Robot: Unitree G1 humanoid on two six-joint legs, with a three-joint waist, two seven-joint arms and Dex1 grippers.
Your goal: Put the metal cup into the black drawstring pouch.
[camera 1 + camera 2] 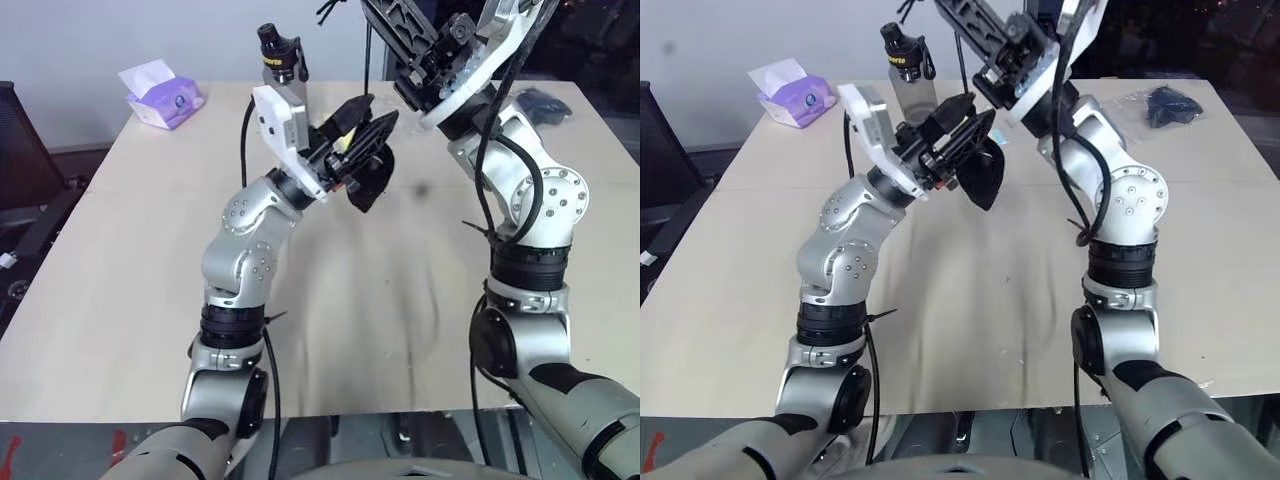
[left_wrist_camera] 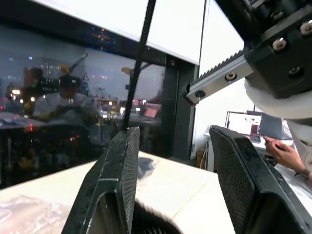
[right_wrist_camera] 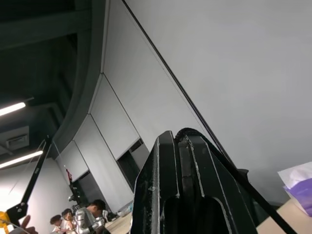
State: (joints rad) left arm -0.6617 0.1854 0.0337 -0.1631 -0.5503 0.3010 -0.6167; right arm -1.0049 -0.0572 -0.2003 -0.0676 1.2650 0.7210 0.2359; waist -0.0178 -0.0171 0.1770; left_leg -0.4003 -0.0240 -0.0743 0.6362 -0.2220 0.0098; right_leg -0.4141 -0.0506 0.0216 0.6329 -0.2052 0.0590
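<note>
The black drawstring pouch (image 1: 372, 178) hangs in the air above the middle of the table (image 1: 330, 300). Its thin cord (image 1: 368, 60) runs straight up to my right gripper (image 1: 392, 22), which is raised high and shut on the cord. My left gripper (image 1: 365, 125) is raised beside the pouch's top with its fingers (image 2: 119, 165) apart. The cord (image 2: 141, 63) passes between them, and the pouch rests against their underside. The metal cup is hidden. In the right wrist view the right fingers (image 3: 187, 161) are pressed together.
A purple tissue pack (image 1: 165, 95) lies at the table's far left. A grey bottle with a black cap (image 1: 280, 55) stands at the far middle. A dark item in a clear bag (image 1: 540, 105) lies at the far right. A person's hand (image 2: 287, 153) shows beyond the table.
</note>
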